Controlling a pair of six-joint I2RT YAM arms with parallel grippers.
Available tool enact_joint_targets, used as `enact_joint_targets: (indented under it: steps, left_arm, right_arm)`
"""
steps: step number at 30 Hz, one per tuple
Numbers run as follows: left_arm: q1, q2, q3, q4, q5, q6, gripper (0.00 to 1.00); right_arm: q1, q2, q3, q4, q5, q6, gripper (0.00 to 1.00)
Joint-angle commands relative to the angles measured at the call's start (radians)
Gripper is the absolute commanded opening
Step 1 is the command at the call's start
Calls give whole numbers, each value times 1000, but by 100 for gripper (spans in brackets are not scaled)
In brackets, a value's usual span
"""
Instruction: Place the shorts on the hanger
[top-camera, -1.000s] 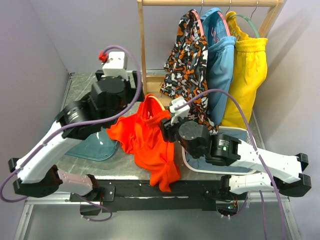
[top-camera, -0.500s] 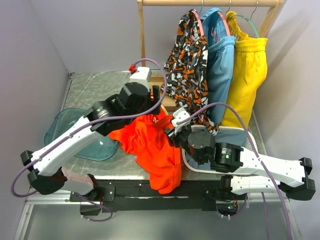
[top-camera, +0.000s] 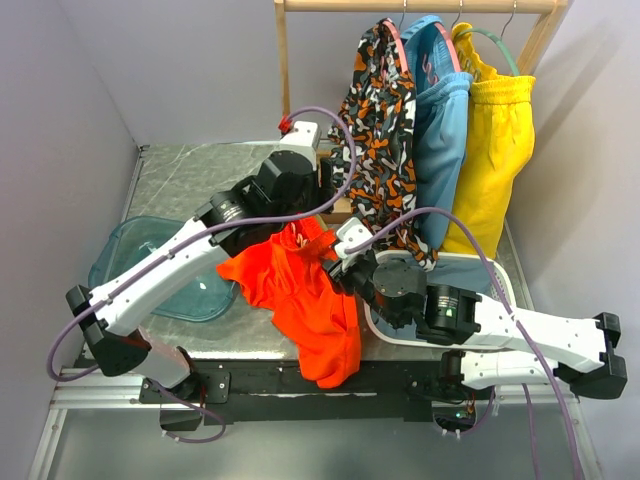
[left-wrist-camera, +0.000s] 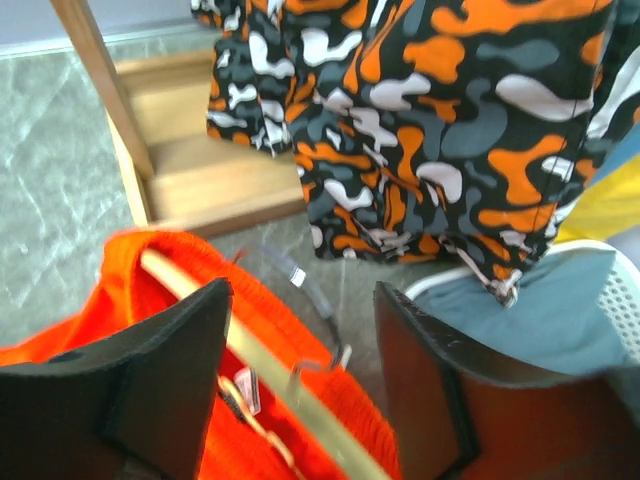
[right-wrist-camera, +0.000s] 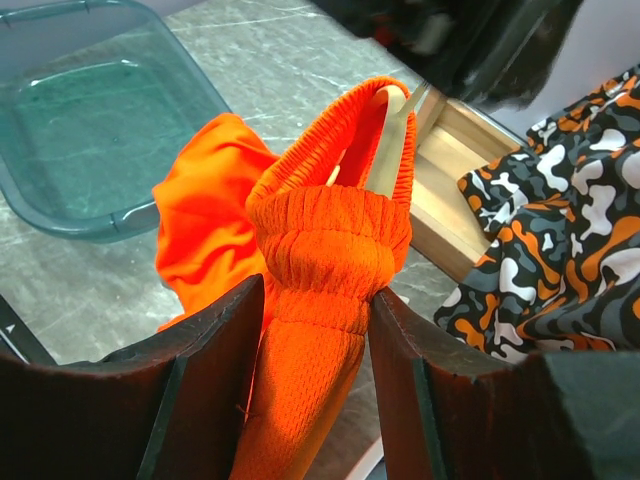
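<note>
The orange-red shorts (top-camera: 305, 290) hang bunched over the table's front edge. My right gripper (top-camera: 338, 264) is shut on their gathered waistband (right-wrist-camera: 325, 250), holding it up. The tan wooden hanger (right-wrist-camera: 388, 140) sits inside the waistband, its top showing in the right wrist view. In the left wrist view the hanger's bar (left-wrist-camera: 300, 400) and its metal hook (left-wrist-camera: 325, 345) lie between the wide-apart fingers of my left gripper (left-wrist-camera: 300, 300), with the shorts (left-wrist-camera: 150, 310) around them. My left gripper (top-camera: 312, 208) is open, just above the waistband.
A wooden rack (top-camera: 283, 80) stands at the back, holding patterned shorts (top-camera: 380, 130), blue shorts (top-camera: 440, 130) and yellow shorts (top-camera: 500, 140). Its base (left-wrist-camera: 210, 170) is just beyond my left gripper. A teal bin (top-camera: 140, 275) is at left. A white basket (top-camera: 505, 285) is at right.
My left arm has swung from the back left to the right, over the shorts' waistband and toward the rack base. My right gripper has kept its hold, shifting only slightly.
</note>
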Motion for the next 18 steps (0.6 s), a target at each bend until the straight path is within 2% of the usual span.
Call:
enact_joint_targets:
  steps: [1, 2, 3, 5, 6, 7, 8, 11, 13, 15, 17, 18]
  left_arm:
    - [5, -2, -8, 148, 4, 53, 59]
    - [5, -12, -25, 198, -4, 54, 54]
    - [5, -20, -59, 218, -25, 59, 42]
    - [3, -34, -79, 255, -41, 66, 30]
    - [5, -38, -87, 260, -59, 66, 13]
    - [5, -43, -88, 266, -73, 76, 4]
    - [5, -52, -90, 269, -90, 77, 1]
    - [3, -80, -91, 280, -156, 100, 1]
    - [0, -92, -87, 281, -194, 123, 1]
    - [-4, -107, -87, 283, -229, 143, 1]
    - [-12, -115, -85, 280, -271, 160, 1]
    - [-15, -118, -84, 278, -283, 165, 1]
  right_arm:
    - [12, -13, 77, 119, -7, -25, 0]
    - [12, -16, 78, 117, -10, -23, 0]
    - [14, -19, 78, 116, -10, -23, 0]
    - [15, -24, 77, 116, -7, -17, 0]
    - [15, -28, 75, 111, -3, -14, 0]
    - [15, -30, 77, 108, -1, -6, 0]
    - [15, -27, 78, 99, 0, 5, 0]
    - [15, 4, 132, 5, 16, 83, 0]
    - [12, 44, 202, -108, 25, 185, 20]
    - [14, 86, 289, -256, 32, 285, 45]
    - [12, 111, 342, -340, 20, 351, 55]
    - [8, 132, 392, -414, 7, 412, 66]
